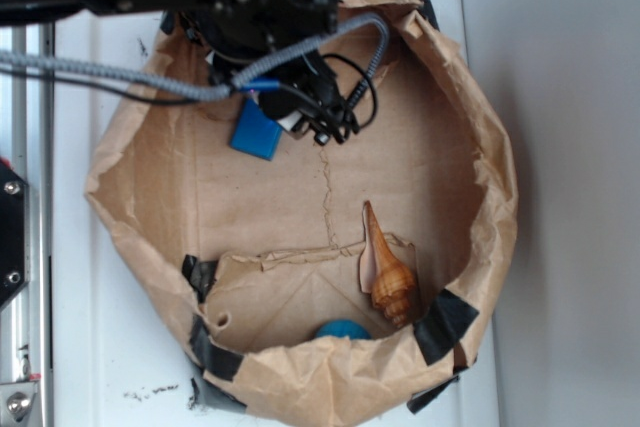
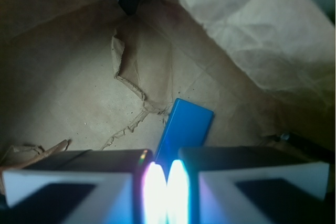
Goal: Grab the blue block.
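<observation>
from outside, my arm covers my gripper (image 1: 300, 112) and part of the blue block (image 1: 256, 133), which lies on the floor of the paper bag (image 1: 470, 107) near its far wall. only my wrist camera shows the fingers (image 2: 94, 174): a narrow glowing gap, the block's (image 2: 184, 129) near end running into it; whether they pinch it, i cannot tell. a blue ball (image 1: 342, 330) shows only outside; a shell shows there too, and its tip also in my wrist view.

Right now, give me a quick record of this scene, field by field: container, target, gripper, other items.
container: brown paper bag with rolled rim
target: blue block, on the bag floor
gripper: gripper, fingers nearly together, block's near end between them
grasp: cannot tell if clamped
other items: seashell; blue ball near the rim
</observation>
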You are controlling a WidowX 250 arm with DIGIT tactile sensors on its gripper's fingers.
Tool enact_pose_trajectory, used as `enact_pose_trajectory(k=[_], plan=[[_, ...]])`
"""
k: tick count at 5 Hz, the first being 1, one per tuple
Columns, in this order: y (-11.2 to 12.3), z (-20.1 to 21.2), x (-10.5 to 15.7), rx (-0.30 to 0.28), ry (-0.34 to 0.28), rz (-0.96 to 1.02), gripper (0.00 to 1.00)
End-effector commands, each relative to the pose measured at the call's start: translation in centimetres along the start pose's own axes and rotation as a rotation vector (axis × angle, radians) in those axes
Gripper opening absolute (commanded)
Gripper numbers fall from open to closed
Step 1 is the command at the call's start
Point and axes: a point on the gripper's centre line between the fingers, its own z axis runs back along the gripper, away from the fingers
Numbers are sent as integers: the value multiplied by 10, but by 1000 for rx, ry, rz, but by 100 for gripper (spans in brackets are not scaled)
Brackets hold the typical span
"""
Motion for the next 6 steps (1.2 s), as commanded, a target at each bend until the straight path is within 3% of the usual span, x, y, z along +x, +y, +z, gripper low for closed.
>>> enact_pose_trajectory(k=[1, 2, 3, 6], plan=[[7, -22, 0, -4, 53, 255, 100], [11, -39, -3, 25, 63, 340, 100], [13, -57, -7, 47, 26, 384, 100], [2, -82, -4, 53, -32, 414, 100]])
